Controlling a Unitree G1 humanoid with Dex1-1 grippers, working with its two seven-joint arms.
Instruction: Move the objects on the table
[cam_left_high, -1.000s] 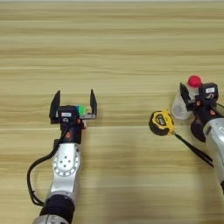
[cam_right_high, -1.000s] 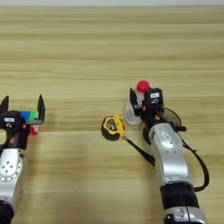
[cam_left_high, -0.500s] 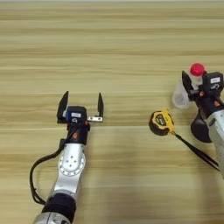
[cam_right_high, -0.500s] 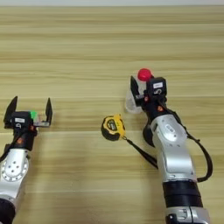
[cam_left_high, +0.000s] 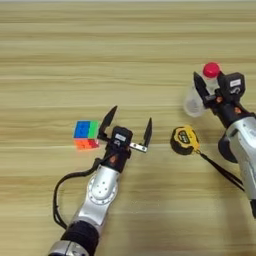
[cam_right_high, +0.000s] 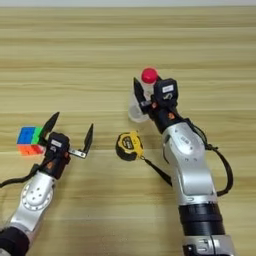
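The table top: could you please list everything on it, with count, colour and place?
Table: one, light wood, fills the view.
Puzzle cube: one, multicoloured, left of centre, just left of the left gripper.
Tape measure: one, yellow and black, right of centre, black strap trailing toward the near right.
Bottle: one, clear with red cap, on the right, between the right gripper's fingers.
Left gripper: one, black fingers spread open, beside the cube.
Right gripper: one, black, around the bottle.

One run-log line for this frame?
left gripper: open, empty, right of puzzle cube | right gripper: around red-capped bottle | tape measure: on table, untouched
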